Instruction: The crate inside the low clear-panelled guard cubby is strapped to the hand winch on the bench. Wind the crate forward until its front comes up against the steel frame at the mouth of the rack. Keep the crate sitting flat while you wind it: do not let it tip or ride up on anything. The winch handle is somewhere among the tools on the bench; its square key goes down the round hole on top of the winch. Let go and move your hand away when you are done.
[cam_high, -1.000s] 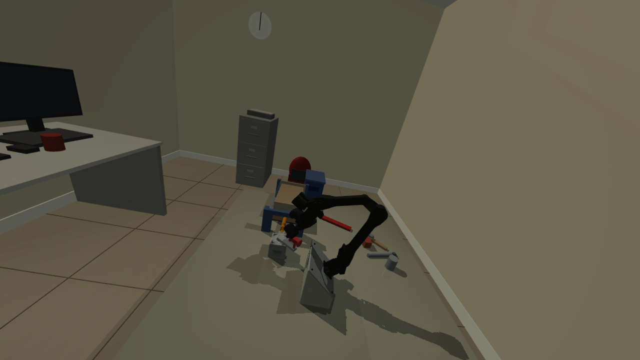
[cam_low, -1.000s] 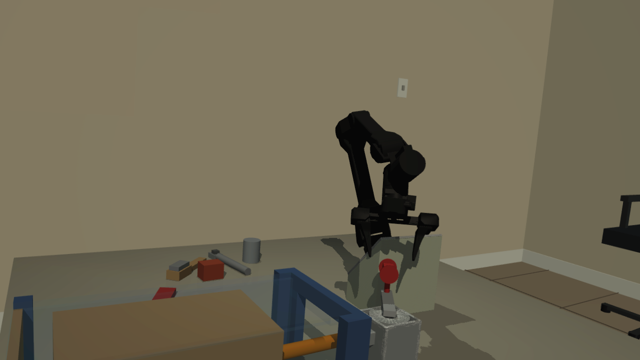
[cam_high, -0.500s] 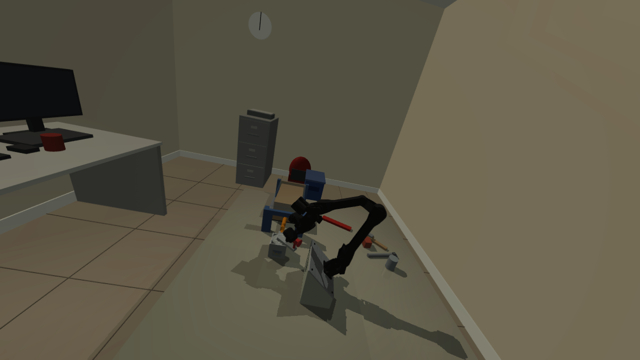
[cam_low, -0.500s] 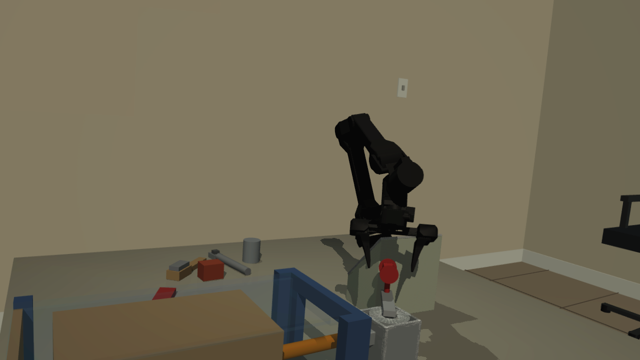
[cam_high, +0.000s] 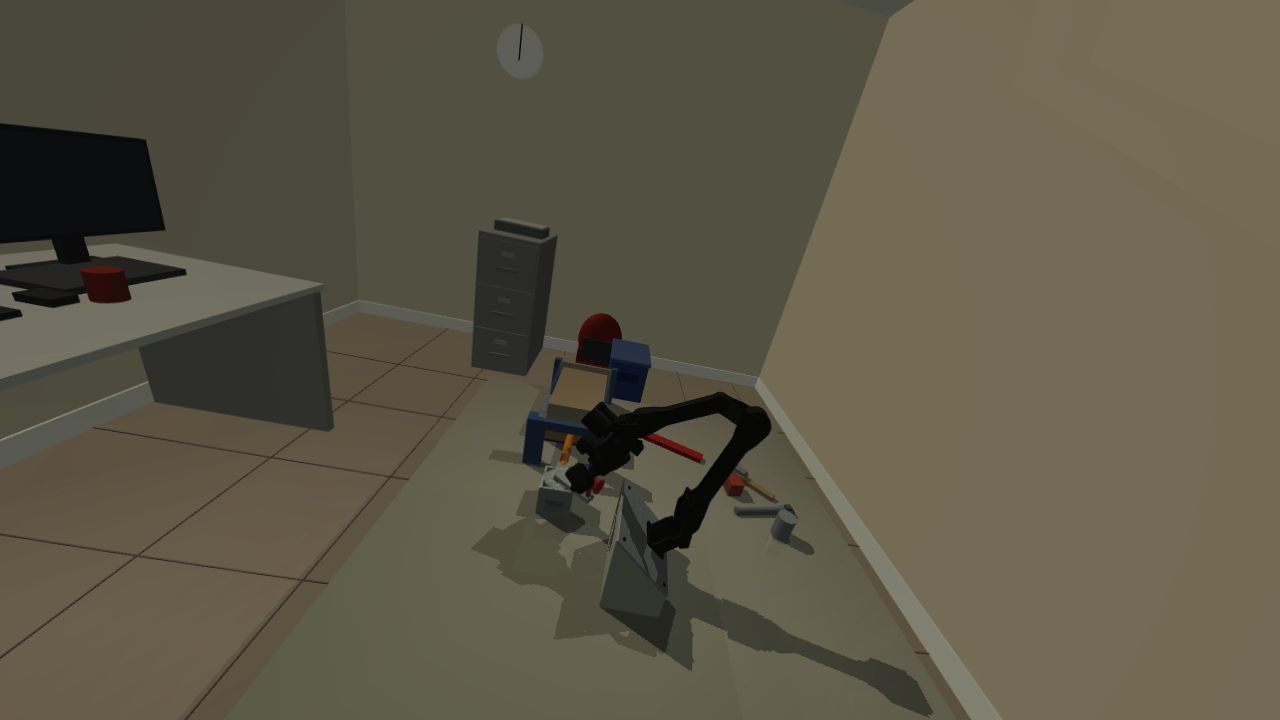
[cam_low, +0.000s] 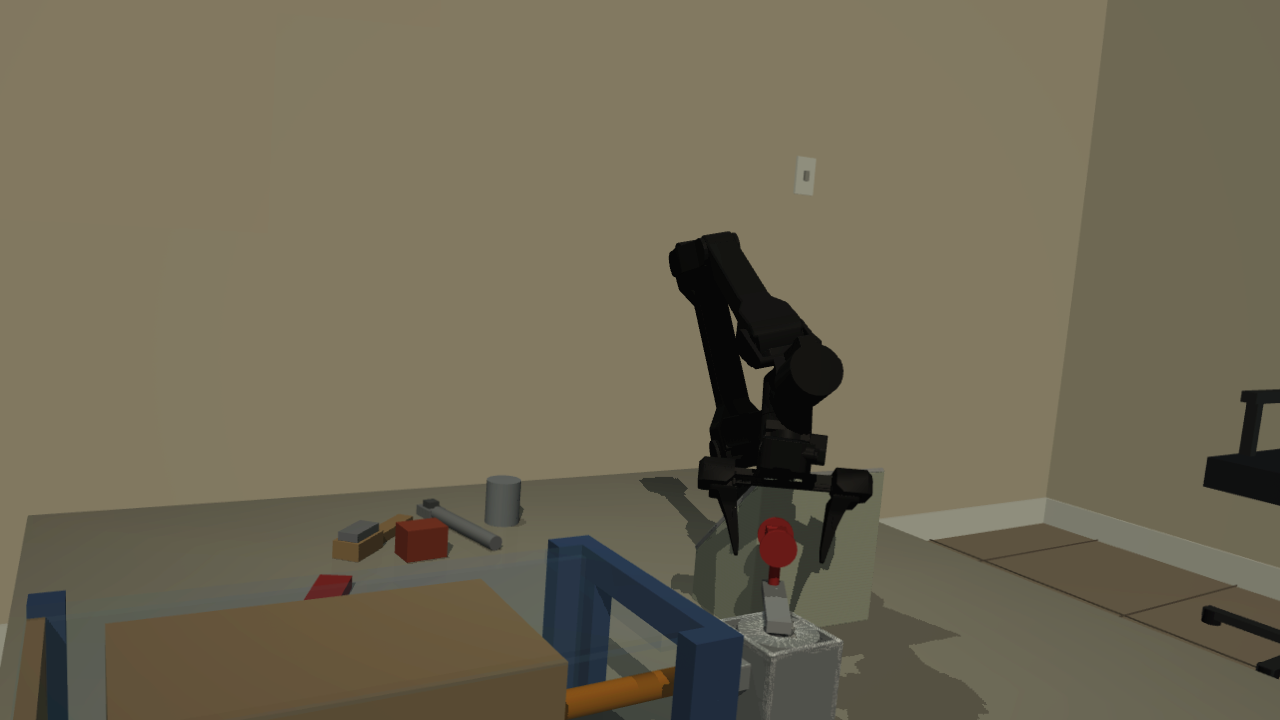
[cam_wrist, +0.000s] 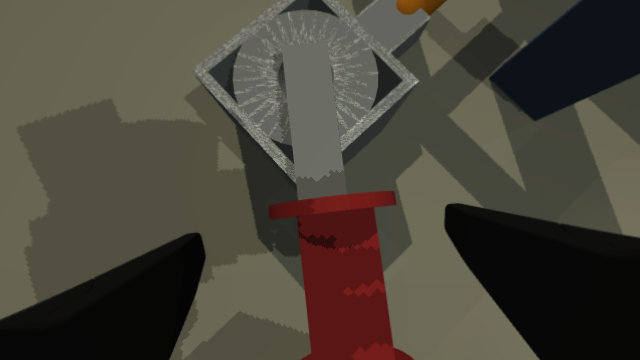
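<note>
The grey winch (cam_high: 553, 503) (cam_low: 787, 671) (cam_wrist: 210, 75) stands on the bench in front of the blue steel frame (cam_high: 537, 434) (cam_low: 626, 591). The handle sits in the winch's top: its grey arm (cam_low: 775, 613) (cam_wrist: 312, 115) leads to a roughly level red grip (cam_low: 775, 540) (cam_wrist: 345, 270). My gripper (cam_high: 581, 479) (cam_low: 778, 553) (cam_wrist: 326, 230) is open, with one finger on each side of the red grip and neither touching it. An orange strap (cam_high: 566, 445) (cam_low: 626, 691) (cam_wrist: 415, 5) runs from the winch through the frame to the brown crate (cam_high: 580, 389) (cam_low: 313, 644), which sits flat behind the frame.
Loose tools lie on the bench beyond the crate: a red block (cam_low: 420, 540), a grey bar (cam_low: 460, 526), a grey cylinder (cam_low: 503, 499), a wooden block (cam_low: 358, 540) and a flat red piece (cam_low: 328, 586). The arm's grey base wedge (cam_high: 635, 555) stands close behind the winch.
</note>
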